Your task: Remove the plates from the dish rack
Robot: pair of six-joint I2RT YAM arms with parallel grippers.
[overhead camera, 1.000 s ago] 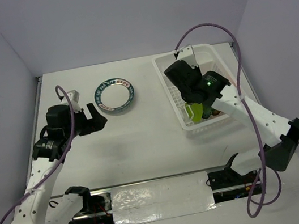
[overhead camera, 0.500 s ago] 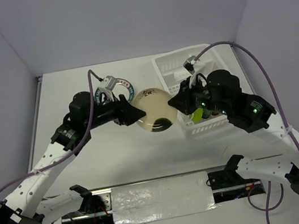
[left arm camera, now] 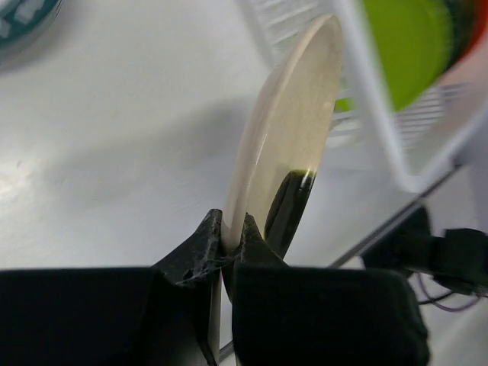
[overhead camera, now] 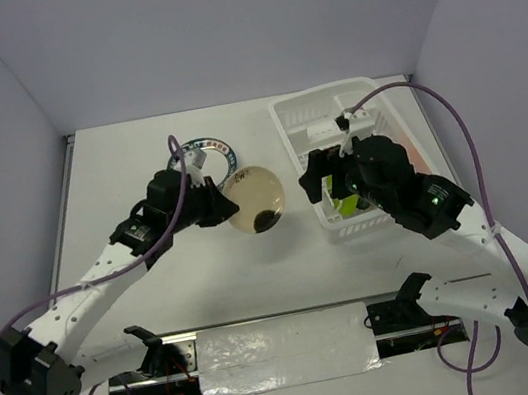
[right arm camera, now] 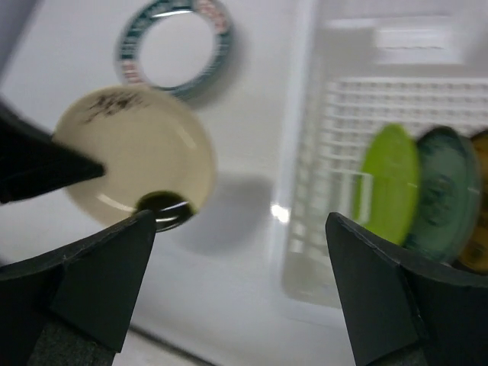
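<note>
**Left gripper**: fingers pressed together on the lower rim of the cream plate, pinching it. The plate stands on edge straight out from the fingertips, leaning slightly. It has a dark patch near the grip and dark drawing on its far part. It is held clear of the table, with its shadow on the surface beneath.

Beyond the gripper and to its left, the teal plate lies flat on the table. It is partly covered by the arm in the top view.

**Right gripper**: fingers spread wide, nothing between them. It hangs over the left wall of the rack.

- Ahead and to its left is the cream plate.
- Farther off, past the cream plate, is the teal plate.
- Ahead and to its right, inside the rack, three plates stand on edge side by side. The lime plate is nearest the fingers and the green plate is just behind it.
- The third plate is cut by the frame edge. Its pattern cannot be made out.
</note>
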